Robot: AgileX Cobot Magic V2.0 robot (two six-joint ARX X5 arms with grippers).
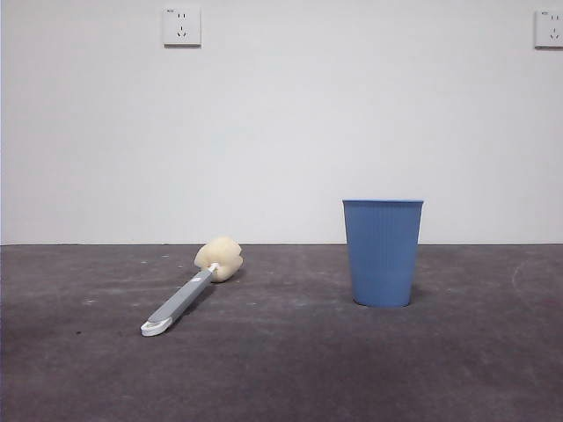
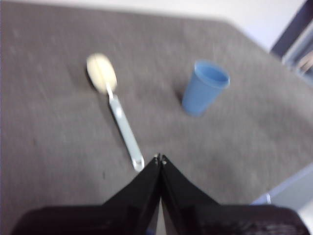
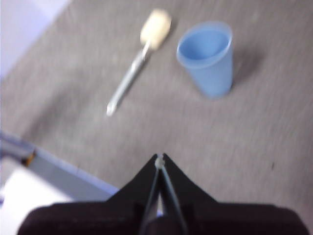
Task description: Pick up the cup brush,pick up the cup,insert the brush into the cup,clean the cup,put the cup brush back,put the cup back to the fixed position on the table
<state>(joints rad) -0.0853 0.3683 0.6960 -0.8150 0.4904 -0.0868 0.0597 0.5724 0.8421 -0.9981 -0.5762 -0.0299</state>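
The cup brush [image 1: 189, 294] lies flat on the table [image 1: 281, 369], left of centre, its cream sponge head [image 1: 219, 258] pointing away and its white looped end near me. The blue ribbed cup [image 1: 382, 251] stands upright to the right of it. Neither arm shows in the front view. In the left wrist view my left gripper [image 2: 160, 158] is shut and empty, high above the table, just short of the brush's looped end [image 2: 138, 163]; the cup [image 2: 204, 87] stands beyond. In the right wrist view my right gripper [image 3: 160, 157] is shut and empty, high above the table with the cup [image 3: 208, 56] and brush [image 3: 138, 59] ahead.
A white wall with two power sockets [image 1: 181, 26] rises behind the table. The table's edge and floor show in the right wrist view [image 3: 58, 171] and in the left wrist view [image 2: 288, 186].
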